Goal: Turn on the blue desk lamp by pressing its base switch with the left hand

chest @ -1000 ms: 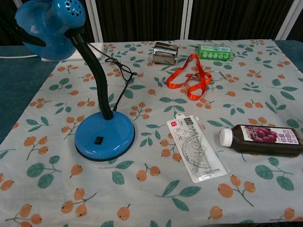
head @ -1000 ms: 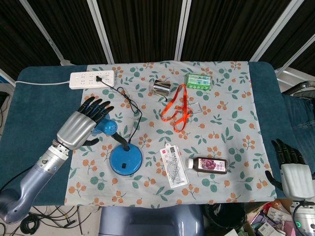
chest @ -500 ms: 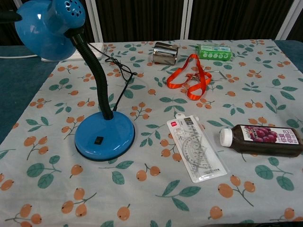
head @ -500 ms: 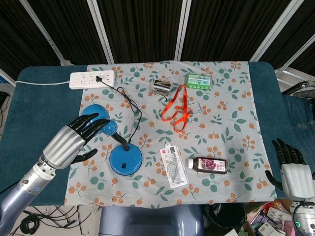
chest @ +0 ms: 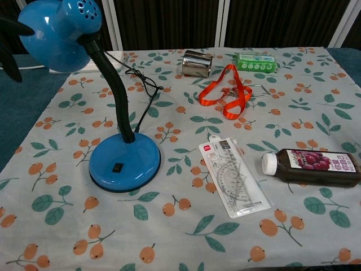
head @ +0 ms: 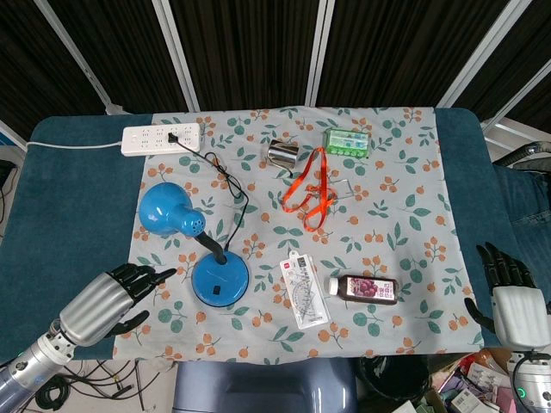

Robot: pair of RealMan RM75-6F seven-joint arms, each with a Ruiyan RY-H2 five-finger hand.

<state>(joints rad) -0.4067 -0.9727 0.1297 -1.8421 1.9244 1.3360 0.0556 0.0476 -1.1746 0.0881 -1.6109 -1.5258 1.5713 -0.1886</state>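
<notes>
The blue desk lamp stands on the floral cloth, its round base (head: 220,280) (chest: 124,164) carrying a small black switch (chest: 117,167) on top. Its shade (head: 169,211) (chest: 57,34) leans to the left on a black gooseneck. My left hand (head: 108,298) hovers open at the cloth's front left corner, left of the base and apart from it, fingers spread toward the lamp. Only dark fingertips (chest: 12,51) of it show at the chest view's left edge. My right hand (head: 513,297) hovers open at the table's front right, off the cloth.
A white power strip (head: 161,138) lies at the back left with the lamp's cord plugged in. A metal cup (head: 281,154), green box (head: 347,142), orange lanyard (head: 309,189), ruler pack (head: 304,289) and juice bottle (head: 364,289) lie to the right of the lamp.
My left hand has drawn back from over the lamp shade toward the front left corner of the table, uncovering the shade. The lamp and right hand have not moved.
</notes>
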